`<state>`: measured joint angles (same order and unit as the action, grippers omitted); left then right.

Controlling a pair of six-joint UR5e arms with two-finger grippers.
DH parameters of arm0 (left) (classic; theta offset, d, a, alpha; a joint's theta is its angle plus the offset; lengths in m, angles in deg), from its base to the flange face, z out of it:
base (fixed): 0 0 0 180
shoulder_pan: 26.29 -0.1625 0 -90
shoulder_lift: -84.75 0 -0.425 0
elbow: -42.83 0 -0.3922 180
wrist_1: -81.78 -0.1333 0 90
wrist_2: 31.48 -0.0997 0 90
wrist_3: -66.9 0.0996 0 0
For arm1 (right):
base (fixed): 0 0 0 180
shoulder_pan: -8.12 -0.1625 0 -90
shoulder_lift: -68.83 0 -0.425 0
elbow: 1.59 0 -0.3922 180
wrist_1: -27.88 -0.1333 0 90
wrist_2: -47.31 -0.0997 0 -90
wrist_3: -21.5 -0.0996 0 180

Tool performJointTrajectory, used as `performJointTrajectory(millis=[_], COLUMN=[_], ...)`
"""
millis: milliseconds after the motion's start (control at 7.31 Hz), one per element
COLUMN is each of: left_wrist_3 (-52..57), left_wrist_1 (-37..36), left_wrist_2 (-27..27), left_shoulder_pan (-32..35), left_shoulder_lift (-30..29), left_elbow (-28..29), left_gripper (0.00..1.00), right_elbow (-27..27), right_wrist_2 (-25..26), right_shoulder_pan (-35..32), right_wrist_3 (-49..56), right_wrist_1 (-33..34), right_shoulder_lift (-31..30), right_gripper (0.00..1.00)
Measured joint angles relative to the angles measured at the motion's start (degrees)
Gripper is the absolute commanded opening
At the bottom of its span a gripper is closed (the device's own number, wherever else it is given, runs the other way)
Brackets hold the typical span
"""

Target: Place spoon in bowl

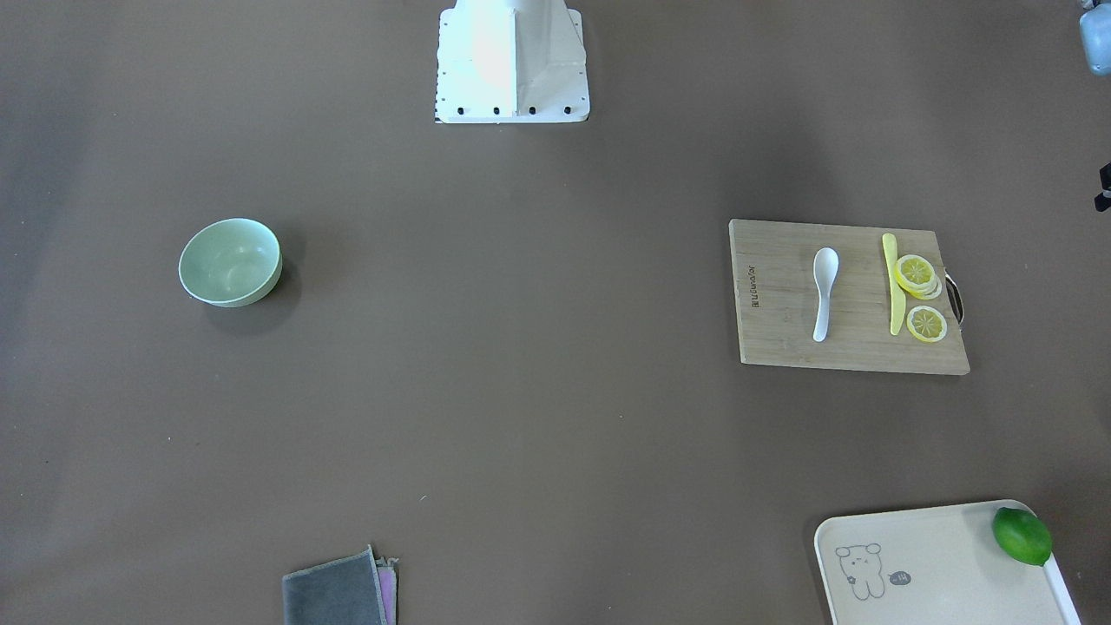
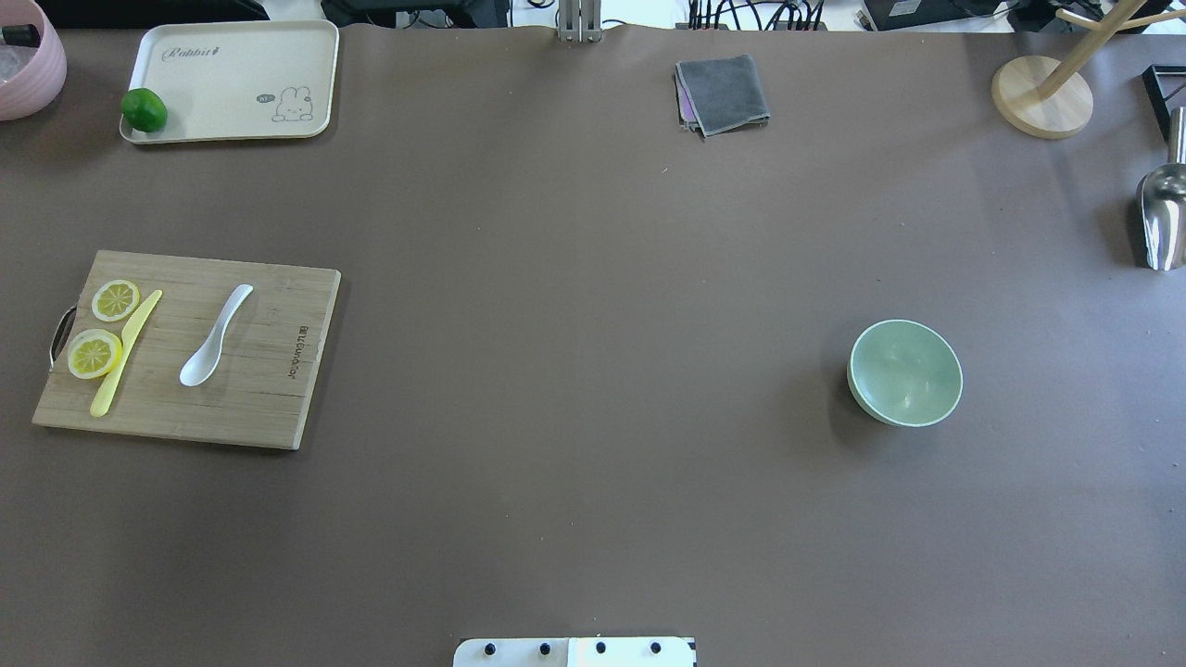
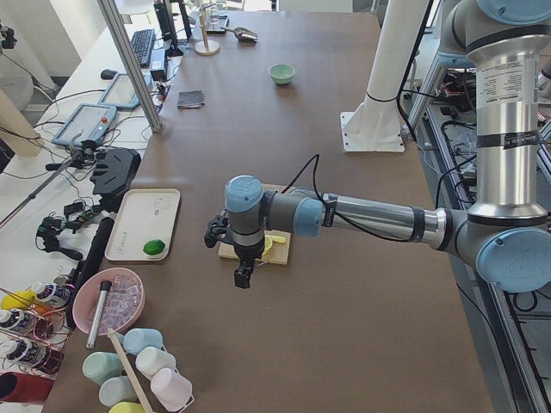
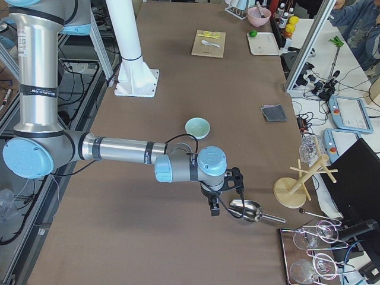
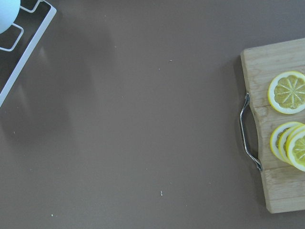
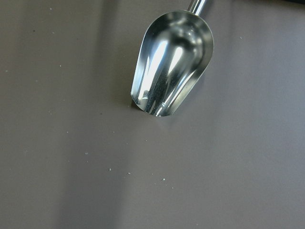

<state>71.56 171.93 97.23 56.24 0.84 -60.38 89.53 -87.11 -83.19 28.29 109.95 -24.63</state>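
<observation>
The white spoon [image 1: 823, 291] lies on a wooden cutting board [image 1: 781, 334], scoop toward the robot; it also shows in the overhead view [image 2: 216, 335]. The mint-green bowl [image 1: 230, 261] stands empty and upright on the table's other half [image 2: 905, 372]. My left gripper [image 3: 244, 277] hangs over the table past the board's handle end, away from the spoon. My right gripper [image 4: 215, 208] hangs beside a metal scoop, beyond the bowl [image 4: 198, 127]. Both grippers show only in the side views, and they are open.
Lemon slices [image 1: 917, 274] and a thin yellow strip [image 1: 894, 282] share the board. A cream tray [image 2: 232, 74] holds a lime [image 2: 145, 109]. A grey cloth [image 2: 723, 93], a wooden stand [image 2: 1042, 93] and the metal scoop [image 2: 1163, 218] sit along the far and right edges.
</observation>
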Motion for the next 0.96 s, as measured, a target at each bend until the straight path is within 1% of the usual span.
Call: performJointTrajectory(millis=[137, 547, 958], left_wrist_3=[0.13, 0.01, -0.1], left_wrist_1=[-0.33, -0.24, -0.12], left_wrist_2=[0.25, 4.16, 4.8], left_shoulder_pan=[-0.01, -0.16, -0.25], left_shoulder_lift=[0.03, -0.46, -0.95], left_elbow=[-0.15, 0.41, -0.7], left_gripper=[0.98, 0.98, 0.98], right_elbow=[-0.1, -0.13, -0.29], right_wrist_2=[0.05, 0.01, -0.04], right_shoulder_pan=[0.0, 0.0, 0.0], right_wrist_3=[0.0, 0.0, -1.44], right_wrist_1=[0.97, 2.37, 2.26], right_shoulder_lift=[0.66, 1.56, 1.46], right_gripper=[1.0, 1.0, 1.0])
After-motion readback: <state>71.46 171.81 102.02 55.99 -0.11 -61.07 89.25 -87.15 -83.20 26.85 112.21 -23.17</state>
